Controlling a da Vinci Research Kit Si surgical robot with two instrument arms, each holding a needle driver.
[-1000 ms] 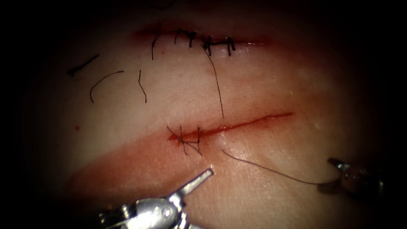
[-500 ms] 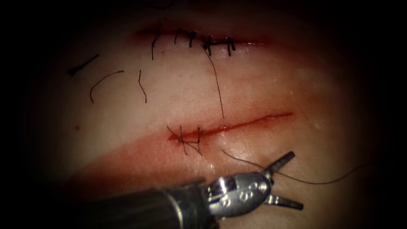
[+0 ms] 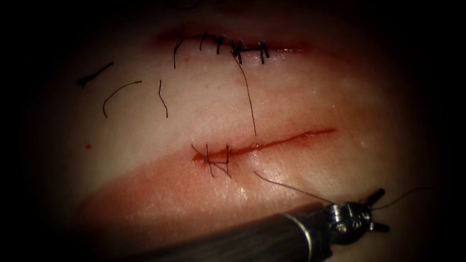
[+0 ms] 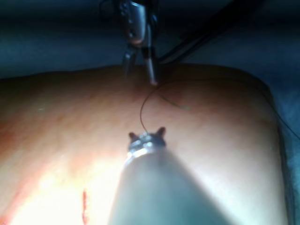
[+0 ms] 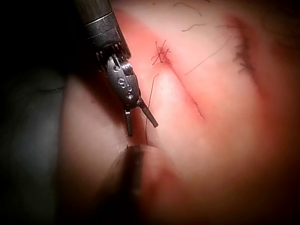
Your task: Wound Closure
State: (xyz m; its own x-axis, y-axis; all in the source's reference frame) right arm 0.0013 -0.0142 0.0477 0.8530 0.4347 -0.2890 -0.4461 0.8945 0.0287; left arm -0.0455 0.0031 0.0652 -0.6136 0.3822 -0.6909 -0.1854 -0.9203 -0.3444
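Endoscope view: the left tool (image 3: 385,209) reaches across below the cut (image 3: 286,141) to its right side, jaws apart, gripping nothing. The thread (image 3: 291,188) starts below the middle of the cut, to the right of the knotted stitches (image 3: 213,157). It passes behind the tool's wrist, emerges between the jaws and fades into the dark right edge.

Left wrist view adds the right tool (image 4: 139,77), jaws apart. The thread arcs from the left tool's jaws up to one jaw tip; we cannot tell if it touches.

Right wrist view: the thread lies just beside the left tool's open jaws; the right tool's own tip is an unreadable blur. We cannot tell where the needle is.
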